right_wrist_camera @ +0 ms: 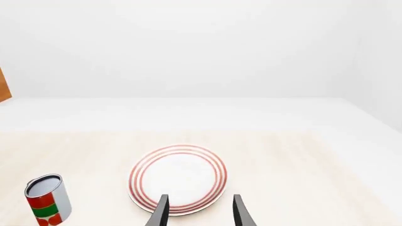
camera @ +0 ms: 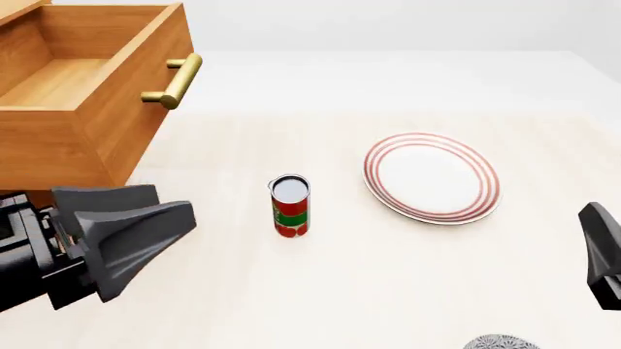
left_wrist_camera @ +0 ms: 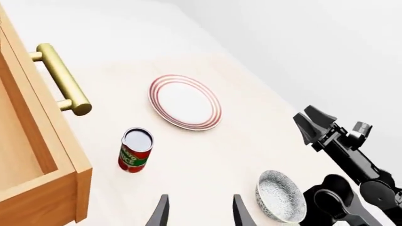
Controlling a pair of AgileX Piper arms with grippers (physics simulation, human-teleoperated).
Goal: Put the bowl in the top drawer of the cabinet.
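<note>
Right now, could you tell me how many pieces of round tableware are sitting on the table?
2. The bowl sits at the table's near edge on the right side, barely showing in the front view. The plate lies further back, right of the can. Nothing appears hidden.

You had a pale, lightly grained wooden table point(camera: 408, 291) in front of you, its far part turning plain white, backed by a bare white wall point(right_wrist_camera: 188, 47) under soft, even light with faint shadows
</note>
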